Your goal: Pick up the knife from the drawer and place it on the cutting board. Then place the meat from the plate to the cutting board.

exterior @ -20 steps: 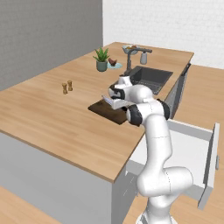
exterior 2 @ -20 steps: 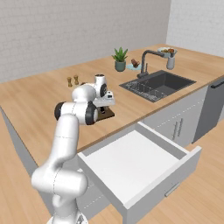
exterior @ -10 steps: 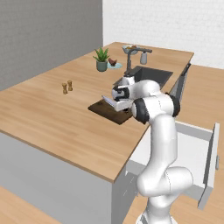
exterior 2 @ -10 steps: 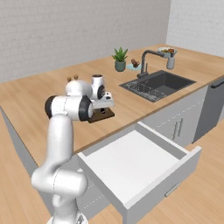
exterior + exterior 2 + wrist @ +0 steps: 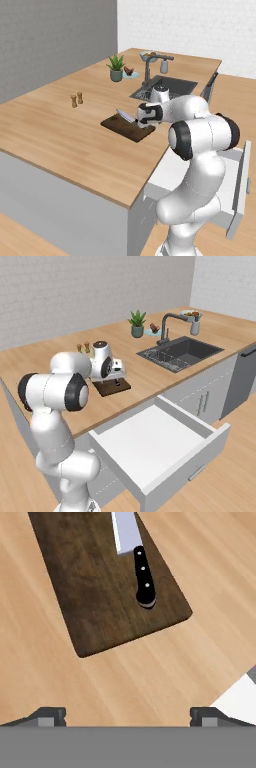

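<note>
The knife (image 5: 143, 576) lies free on the dark brown cutting board (image 5: 95, 587), its black handle towards me and its silver blade running off the top of the hand view. My gripper (image 5: 128, 718) hovers open just off the board's near end, over bare countertop, holding nothing. In the left base view the gripper (image 5: 146, 121) hangs at the board's (image 5: 122, 128) right end, with the blade (image 5: 124, 115) poking out beside it. The white drawer (image 5: 155, 443) stands pulled out and looks empty. The reddish meat (image 5: 129, 70) rests on the pale blue plate (image 5: 133, 75) beside the plant.
A potted plant (image 5: 116, 68) stands at the back, near the sink (image 5: 181, 351) and its faucet (image 5: 165, 331). Two small shakers (image 5: 76, 99) sit left of the board. A fruit bowl (image 5: 190, 314) is behind the faucet. The open drawer (image 5: 236, 182) juts out beside my base.
The jaws have opened and let go of the knife, which now rests on the cutting board. The hand has drawn back a little from the board.
</note>
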Motion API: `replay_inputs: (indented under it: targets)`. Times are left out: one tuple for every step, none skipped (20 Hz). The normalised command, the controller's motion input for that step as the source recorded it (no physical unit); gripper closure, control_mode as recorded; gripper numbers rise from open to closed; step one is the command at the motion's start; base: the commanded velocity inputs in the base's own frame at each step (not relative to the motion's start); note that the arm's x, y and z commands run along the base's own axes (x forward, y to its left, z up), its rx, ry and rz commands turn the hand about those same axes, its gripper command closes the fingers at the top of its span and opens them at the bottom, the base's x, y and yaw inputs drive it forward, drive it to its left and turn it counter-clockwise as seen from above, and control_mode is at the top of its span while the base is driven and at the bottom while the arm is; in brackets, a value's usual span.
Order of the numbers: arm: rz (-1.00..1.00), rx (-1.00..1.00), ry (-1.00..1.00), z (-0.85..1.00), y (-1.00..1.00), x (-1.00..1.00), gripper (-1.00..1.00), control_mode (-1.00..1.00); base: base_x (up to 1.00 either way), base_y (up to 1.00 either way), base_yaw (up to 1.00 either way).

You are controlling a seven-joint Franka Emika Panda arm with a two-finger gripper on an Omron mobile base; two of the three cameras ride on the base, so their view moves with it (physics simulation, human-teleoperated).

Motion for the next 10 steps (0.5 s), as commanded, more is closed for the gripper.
replay_inputs:
  targets:
    - [-0.11,0.14,0.0,1.0,-0.02,-0.97,-1.0,-1.0,0.0,0.0,0.0]
    - [-0.12,0.15,0.0,1.0,-0.01,-0.85,-1.0,-1.0,0.0,0.0,0.0]
    - [-0.11,0.15,0.0,1.0,0.0,-0.72,-1.0,-1.0,0.0,0.0,0.0]
    - [-0.12,0.13,0.0,1.0,-0.09,-0.66,-1.0,-1.0,0.0,0.0,0.0]
    - [-0.15,0.13,0.0,1.0,-0.02,-0.64,-1.0,-1.0,0.0,0.0,0.0]
    - [-0.19,0.12,0.0,1.0,-0.11,-0.64,-1.0,-1.0,0.0,0.0,0.0]
    - [-0.22,0.12,0.0,1.0,-0.04,-0.65,-1.0,-1.0,0.0,0.0,0.0]
    - [-0.24,0.13,0.0,1.0,-0.09,-0.72,-1.0,-1.0,0.0,0.0,0.0]
    - [-0.25,0.13,0.0,1.0,0.0,-0.67,-1.0,-1.0,0.0,0.0,0.0]
    - [-0.25,0.1,0.0,0.9,0.0,-0.64,-1.0,-1.0,0.0,0.0,0.0]
